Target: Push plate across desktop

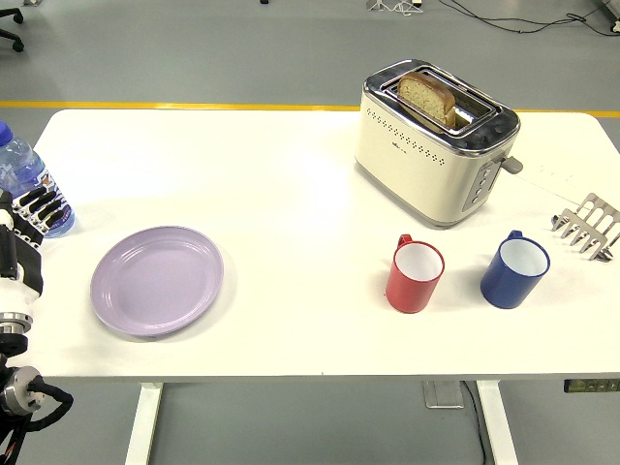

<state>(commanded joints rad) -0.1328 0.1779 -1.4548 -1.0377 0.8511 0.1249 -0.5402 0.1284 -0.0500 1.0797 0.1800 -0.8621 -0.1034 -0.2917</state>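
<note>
A lilac plate [157, 279] lies flat on the white table [291, 194] at the front left. My left hand [39, 211] comes in at the left edge, a little to the left of and behind the plate, apart from it. Its fingers [46, 205] are spread and hold nothing. They stand just in front of a water bottle [21, 174]. My right hand is not in view.
A cream toaster [434, 140] with a slice of bread in it stands at the back right. A red mug [417, 275] and a blue mug [515, 269] stand in front of it. A metal rack [588, 226] lies at the right edge.
</note>
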